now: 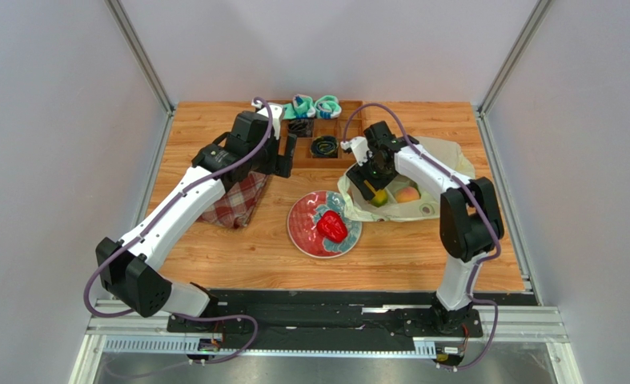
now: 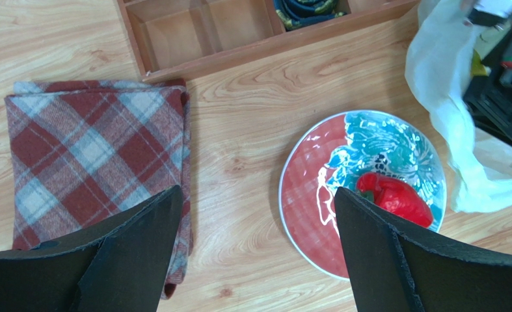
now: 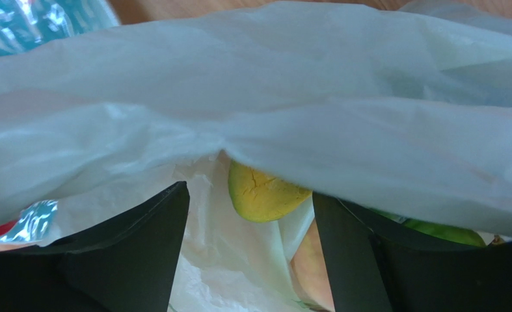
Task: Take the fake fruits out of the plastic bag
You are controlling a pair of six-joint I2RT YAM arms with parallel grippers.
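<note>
- The plastic bag (image 1: 402,213) lies on the surface (image 1: 254,264) just right of the plate (image 1: 298,232), mouth open. A peach (image 1: 407,194) and a yellow mango (image 1: 379,198) show inside. The red bell pepper (image 1: 332,227) rests on the plate. My right jaws reach into the bag's mouth.
- Left wrist: my left jaws hang released, wide apart, above the surface between the plaid cloth (image 2: 95,149) and the plate, grasping nothing.
- Right wrist: my right jaws stand spread under the bag's film, the mango just beyond their tips, ungrasped.
</note>
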